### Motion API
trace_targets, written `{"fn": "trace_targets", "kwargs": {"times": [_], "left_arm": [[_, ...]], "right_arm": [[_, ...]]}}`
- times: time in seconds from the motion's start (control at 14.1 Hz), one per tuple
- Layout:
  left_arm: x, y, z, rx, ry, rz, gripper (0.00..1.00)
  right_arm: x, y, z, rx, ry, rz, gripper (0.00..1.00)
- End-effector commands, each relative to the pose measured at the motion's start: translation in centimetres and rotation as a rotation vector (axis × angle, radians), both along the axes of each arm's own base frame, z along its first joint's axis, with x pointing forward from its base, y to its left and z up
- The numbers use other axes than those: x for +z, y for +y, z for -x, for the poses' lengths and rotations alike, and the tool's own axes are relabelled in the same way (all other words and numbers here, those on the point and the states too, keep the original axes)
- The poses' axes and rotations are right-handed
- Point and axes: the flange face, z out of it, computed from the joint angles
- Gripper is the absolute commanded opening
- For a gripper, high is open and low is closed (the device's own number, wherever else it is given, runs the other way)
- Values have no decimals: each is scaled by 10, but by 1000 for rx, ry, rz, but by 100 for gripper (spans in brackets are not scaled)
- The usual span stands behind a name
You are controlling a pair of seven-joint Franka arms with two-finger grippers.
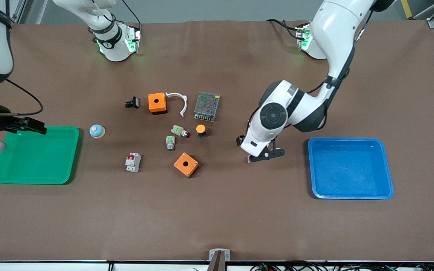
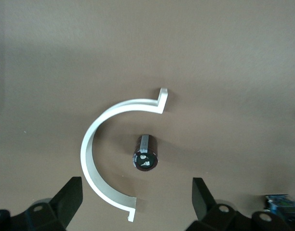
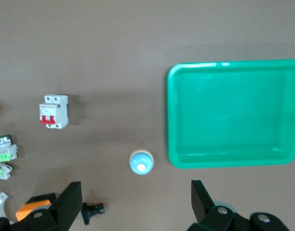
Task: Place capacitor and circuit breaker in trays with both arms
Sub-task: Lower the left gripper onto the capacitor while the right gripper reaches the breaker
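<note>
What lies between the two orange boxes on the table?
Two grey-and-green push-button parts lie between the farther orange box and the nearer orange box, as the front view shows.

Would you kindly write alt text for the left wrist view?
A small black cylindrical capacitor lies on the brown table, inside the curve of a white C-shaped plastic clip. The left gripper is open, its black fingers either side of them.
</note>
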Motion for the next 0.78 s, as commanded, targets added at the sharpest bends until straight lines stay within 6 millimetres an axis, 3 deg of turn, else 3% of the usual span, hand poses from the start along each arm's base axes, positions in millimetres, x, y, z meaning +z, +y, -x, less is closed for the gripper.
{"fn": "trace_targets", "kwargs": {"times": [0.0,0.07,0.28,0.5,0.71], "left_arm": [[-16,-3,12,-5,-37,-1,100],[-24,-4,15,-1,-55,14,100],[-43,-8,28,-17,-73,23,100],[-61,-6,29,-24,-75,13,99],[-68,-4,25,-18,-84,18,94]], "right_arm": [[-27,75,2,-106,-37,2,100],[-47,101,2,-112,-49,2,100],[-108,141,3,-120,-88,-50,100],[-157,172,0,-76,-81,-43,100],[-196,184,-5,-53,-96,-36,100]]}}
